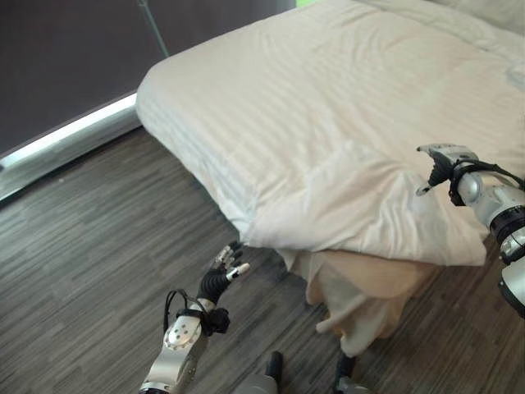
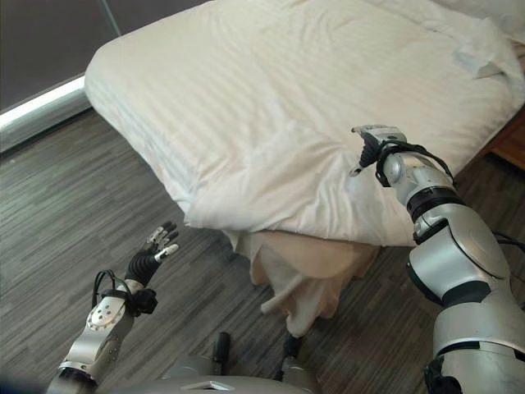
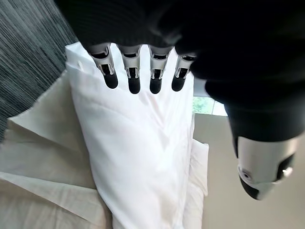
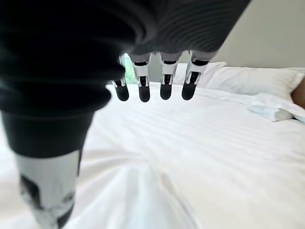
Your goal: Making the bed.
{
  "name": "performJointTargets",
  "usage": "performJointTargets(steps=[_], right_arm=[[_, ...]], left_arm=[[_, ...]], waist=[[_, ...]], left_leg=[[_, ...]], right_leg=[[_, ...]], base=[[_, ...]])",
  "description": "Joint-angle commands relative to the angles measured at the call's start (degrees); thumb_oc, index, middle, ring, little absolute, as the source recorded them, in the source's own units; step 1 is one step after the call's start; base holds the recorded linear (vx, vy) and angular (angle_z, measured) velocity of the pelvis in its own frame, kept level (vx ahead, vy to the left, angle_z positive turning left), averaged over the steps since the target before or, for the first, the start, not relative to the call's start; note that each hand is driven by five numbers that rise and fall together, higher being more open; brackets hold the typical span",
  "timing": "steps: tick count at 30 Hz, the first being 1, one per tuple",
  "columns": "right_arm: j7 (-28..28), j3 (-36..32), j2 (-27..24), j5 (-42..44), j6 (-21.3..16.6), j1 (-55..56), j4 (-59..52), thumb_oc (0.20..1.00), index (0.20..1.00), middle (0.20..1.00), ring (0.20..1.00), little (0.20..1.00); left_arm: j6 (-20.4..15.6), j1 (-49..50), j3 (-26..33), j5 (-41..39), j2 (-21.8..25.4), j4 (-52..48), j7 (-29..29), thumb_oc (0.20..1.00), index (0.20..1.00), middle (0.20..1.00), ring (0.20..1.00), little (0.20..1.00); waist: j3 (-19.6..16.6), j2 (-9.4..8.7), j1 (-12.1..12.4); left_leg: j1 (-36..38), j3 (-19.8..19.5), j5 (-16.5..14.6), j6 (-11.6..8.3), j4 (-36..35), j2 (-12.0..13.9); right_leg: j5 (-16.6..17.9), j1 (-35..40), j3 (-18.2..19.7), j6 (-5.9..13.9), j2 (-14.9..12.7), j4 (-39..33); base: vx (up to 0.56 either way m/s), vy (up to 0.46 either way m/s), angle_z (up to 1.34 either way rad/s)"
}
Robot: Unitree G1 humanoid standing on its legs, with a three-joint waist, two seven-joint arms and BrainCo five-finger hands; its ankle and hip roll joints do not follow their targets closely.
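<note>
A white striped duvet (image 1: 344, 115) covers the bed, its near corner (image 1: 271, 226) overhanging the foot. A cream sheet (image 1: 361, 300) hangs bunched below that corner, down to the floor. My left hand (image 1: 223, 275) hovers over the floor just left of and below the corner, fingers straight and holding nothing; in its wrist view the fingers (image 3: 134, 76) point at the duvet edge (image 3: 138, 157). My right hand (image 2: 373, 144) is above the duvet near the foot edge, fingers (image 4: 164, 83) relaxed and apart from the cloth. White pillows (image 4: 248, 78) lie at the head.
Dark wood-look floor (image 1: 90, 271) runs along the bed's left side and foot. A dark wall with a lit strip (image 1: 74, 131) at its base stands on the left. A wooden piece (image 2: 513, 139) shows at the bed's far right side.
</note>
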Motion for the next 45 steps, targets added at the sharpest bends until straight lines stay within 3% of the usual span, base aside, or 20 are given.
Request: performJointTargets(steps=[1,4,13,15,21,22,29,30,33,34,35,38,40,41,45], right_arm=[[-3.29,3.66,-1.66,-4.84,1.19,-10.31,2.25,1.000,1.000,1.000,1.000,1.000],[-2.53,6.11,-0.73,-9.17,1.98,-11.34,3.84,1.000,1.000,1.000,1.000,1.000],[-2.88,5.56,0.08,-11.50,3.22,-7.53,4.62,1.000,1.000,1.000,1.000,1.000],[-1.96,5.01,2.56,-13.27,3.32,-1.57,4.82,1.000,1.000,1.000,1.000,1.000],[-0.48,4.38,8.03,-16.29,4.02,4.96,5.35,1.000,1.000,1.000,1.000,1.000],[-0.46,4.18,8.76,-16.50,4.05,5.71,4.88,0.200,0.200,0.200,0.200,0.200],[-1.76,-0.39,11.47,-7.57,2.38,16.71,-9.93,0.200,0.200,0.200,0.200,0.200],[-0.28,-1.82,7.88,-8.47,-0.20,27.14,-26.80,0.200,0.200,0.200,0.200,0.200],[1.81,-2.18,5.22,-8.99,-1.57,31.27,-34.14,0.200,0.200,0.200,0.200,0.200],[3.39,-2.55,3.03,-8.76,-3.52,34.36,-40.58,0.200,0.200,0.200,0.200,0.200],[9.07,-6.58,-2.76,-3.82,-6.21,42.62,-56.34,0.200,0.200,0.200,0.200,0.200],[17.32,-10.49,-8.07,4.14,-8.91,51.78,-71.14,0.200,0.200,0.200,0.200,0.200],[20.73,-12.68,-9.80,7.77,-8.64,54.78,-76.10,0.200,0.200,0.200,0.200,0.200],[23.60,-17.14,-10.72,12.53,-8.22,60.10,-80.60,0.200,0.200,0.200,0.200,0.200],[27.22,-21.28,-10.75,15.64,-7.53,65.99,-83.41,0.200,0.200,0.200,0.200,0.200]], left_arm=[[-2.49,-4.23,-1.35,-2.03,2.67,-5.80,0.49,1.000,1.000,1.000,1.000,1.000],[-2.47,-4.58,-1.59,-2.34,2.99,-6.37,0.43,1.000,1.000,1.000,1.000,1.000],[-2.57,-6.72,-4.03,-2.39,1.62,-6.48,1.88,1.000,1.000,1.000,1.000,1.000],[-2.74,-7.84,-5.32,-1.90,-0.20,-6.12,2.73,1.000,1.000,1.000,1.000,1.000],[-3.18,-8.51,-5.53,-1.39,-2.02,-4.68,4.24,1.000,1.000,1.000,1.000,1.000],[-3.28,-8.75,-5.48,-1.04,-2.19,-4.15,4.74,1.000,1.000,1.000,1.000,1.000],[-4.02,-10.89,-4.46,0.45,-3.59,-2.75,7.39,1.000,1.000,1.000,1.000,1.000],[-4.12,-10.18,-2.09,1.54,-3.16,-2.08,7.56,1.000,1.000,1.000,1.000,1.000],[-4.24,-9.56,-1.63,2.13,-2.82,-1.47,7.43,1.000,1.000,1.000,1.000,1.000],[-4.30,-8.99,-0.70,2.86,-2.26,-1.06,7.32,1.000,1.000,1.000,1.000,1.000],[-4.12,-7.11,0.53,4.53,-1.38,-0.99,7.09,1.000,1.000,1.000,1.000,1.000],[-3.69,-4.98,1.32,6.05,-0.91,-0.29,5.94,1.000,1.000,1.000,1.000,1.000],[-3.27,-4.44,1.90,6.95,-0.63,0.19,5.48,1.000,1.000,1.000,1.000,1.000],[-3.26,-3.45,3.12,7.09,-0.18,0.09,4.52,1.000,1.000,1.000,1.000,1.000],[-3.13,-2.88,4.32,7.36,-0.29,1.03,4.14,1.000,1.000,1.000,1.000,1.000]], waist=[[4.01,-0.05,0.97],[5.95,1.28,1.94],[9.89,4.12,3.04],[11.93,5.95,3.22],[12.82,7.46,2.98],[12.87,7.59,2.76],[12.50,6.77,-0.09],[12.29,5.19,-2.64],[12.17,4.61,-3.47],[11.96,3.74,-4.44],[11.48,2.24,-6.12],[10.11,0.26,-7.49],[9.52,-0.36,-7.74],[8.44,-1.26,-8.28],[6.88,-2.68,-8.86]], left_leg=[[-3.61,-1.06,4.44,0.26,-0.44,-0.61],[-5.67,-2.39,5.30,0.14,-0.44,-1.04],[-12.63,-3.52,7.76,-0.65,-0.44,-1.15],[-15.07,-3.35,8.44,-0.90,-0.44,-1.10],[-15.93,-3.09,8.75,-1.06,-0.44,-1.13],[-15.77,-3.01,8.66,-1.04,-0.44,-1.16],[-13.46,-2.49,7.66,-0.78,-0.44,-1.49],[-11.80,-2.17,6.76,-0.46,-0.44,-1.31],[-10.93,-2.10,6.39,-0.33,-0.44,-1.32],[-10.32,-1.96,5.96,-0.14,-0.44,-1.22],[-8.48,-1.57,5.22,0.16,-0.44,-1.27],[-6.12,-0.91,4.24,0.49,-0.44,-1.37],[-5.28,-0.78,3.99,0.52,-0.44,-1.34],[-4.08,-0.61,3.54,0.72,-0.44,-1.36],[-1.97,-0.26,2.80,1.16,-0.44,-1.41]], right_leg=[[-2.75,6.28,-0.97,1.80,0.61,0.78],[-2.52,4.66,-1.56,1.66,0.53,0.78],[-0.95,-2.02,-1.84,1.65,0.42,0.78],[-0.41,-4.52,-1.39,1.67,0.25,0.78],[-0.22,-5.54,-1.03,1.68,-0.08,0.78],[-0.20,-5.49,-0.84,1.67,-0.11,0.78],[-0.42,-3.81,-0.19,1.72,-0.36,0.78],[-0.68,-2.38,0.02,1.76,-0.36,0.78],[-0.98,-1.49,0.02,1.77,-0.36,0.78],[-1.08,-1.00,0.11,1.79,-0.35,0.78],[-1.46,0.62,0.27,1.93,-0.54,0.78],[-2.01,2.83,0.44,2.11,-0.55,0.78],[-2.26,3.70,0.40,2.17,-0.63,0.78],[-2.61,4.97,0.22,2.21,-0.65,0.78],[-3.05,6.98,0.20,2.25,-0.82,1.17]], base=[[-0.03,0.007,0.14],[-0.08,-0.012,0.15],[-0.08,0.003,0.11],[-0.11,0.033,-0.06],[-0.03,0.018,-0.06],[-0.02,0.034,0.01],[0.00,0.016,-0.01],[0.03,0.009,0.02],[0.04,0.003,0.04],[0.08,0.010,-0.13],[0.11,0.021,-0.18],[0.08,0.021,-0.10],[0.06,0.017,-0.20],[0.05,0.011,-0.14],[0.06,0.033,0.06]])
